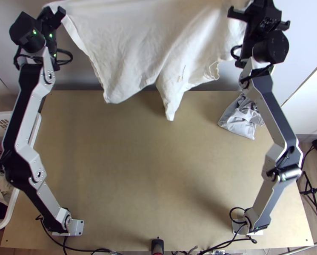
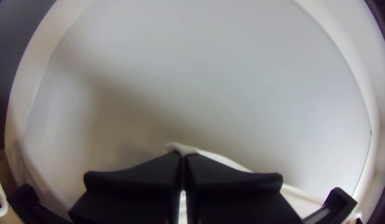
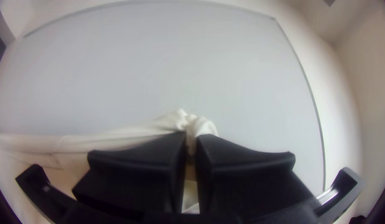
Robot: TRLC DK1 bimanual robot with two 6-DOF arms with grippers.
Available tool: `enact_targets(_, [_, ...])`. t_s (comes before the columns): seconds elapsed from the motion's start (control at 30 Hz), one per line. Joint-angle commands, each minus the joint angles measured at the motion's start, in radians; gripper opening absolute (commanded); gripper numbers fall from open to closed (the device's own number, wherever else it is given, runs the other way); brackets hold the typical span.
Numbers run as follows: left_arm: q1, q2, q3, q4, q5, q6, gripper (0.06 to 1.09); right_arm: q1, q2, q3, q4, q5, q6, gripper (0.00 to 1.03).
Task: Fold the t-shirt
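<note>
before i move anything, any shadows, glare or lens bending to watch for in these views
Top view: soft shadows on the table, gentle shading in folds of the t-shirt; left wrist view: a broad shadow across the pale panel, its edges bowed; right wrist view: the grey panel fairly evenly lit, edges also curved, a small glint by a black bracket.

a white t-shirt (image 1: 124, 42) hangs between left arm (image 1: 27, 110) and right arm (image 1: 272, 112), grey cloth (image 1: 239, 119) bunched on the table (image 1: 128, 170).

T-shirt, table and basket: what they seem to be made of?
The t-shirt looks like matt cotton, perhaps blended: it hangs in soft folds. The table seems satin wood or board: its top is evenly tan. The basket is probably smooth, moulded plastic: its wall has slots.
</note>
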Motion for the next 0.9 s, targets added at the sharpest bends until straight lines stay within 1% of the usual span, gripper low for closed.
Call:
enact_targets(0.0, [-0.007, -0.088, -0.091, -0.289, 0.241, -0.007, 0.14, 0.010, -0.149, -0.311, -0.081, -0.028, -0.002, 0.05])
enact_targets(0.07, [-0.020, -0.097, -0.103, -0.421, 0.325, 0.007, 0.13, 0.010, -0.193, -0.389, -0.135, -0.046, 0.045, 0.05])
enact_targets(0.17, [-0.040, -0.097, -0.118, -0.564, 0.339, 0.036, 0.12, 0.006, -0.222, -0.455, -0.227, -0.063, 0.110, 0.04])
enact_targets(0.27, [-0.038, -0.100, -0.177, -0.614, 0.341, 0.033, 0.11, 0.004, -0.261, -0.541, -0.316, -0.063, 0.214, 0.04])
enact_targets(0.4, [-0.038, -0.126, -0.298, -0.630, 0.339, 0.039, 0.11, 0.022, -0.321, -0.704, -0.327, -0.063, 0.268, 0.04])
enact_targets(0.5, [-0.035, -0.154, -0.367, -0.618, 0.342, 0.049, 0.11, 0.049, -0.359, -0.784, -0.351, -0.066, 0.285, 0.04])
enact_targets(0.53, [-0.035, -0.169, -0.381, -0.621, 0.356, 0.051, 0.11, 0.056, -0.377, -0.803, -0.363, -0.072, 0.285, 0.04])
enact_targets(0.67, [-0.032, -0.247, -0.476, -0.625, 0.471, 0.065, 0.11, 0.076, -0.434, -0.850, -0.468, -0.115, 0.308, 0.05])
enact_targets(0.7, [-0.035, -0.267, -0.505, -0.630, 0.494, 0.066, 0.11, 0.084, -0.454, -0.874, -0.474, -0.123, 0.306, 0.05])
enact_targets(0.77, [-0.055, -0.312, -0.559, -0.651, 0.519, 0.076, 0.11, 0.104, -0.494, -0.923, -0.498, -0.144, 0.303, 0.05])
enact_targets(0.87, [-0.113, -0.389, -0.661, -0.676, 0.542, 0.118, 0.11, 0.138, -0.548, -0.986, -0.549, -0.171, 0.303, 0.05])
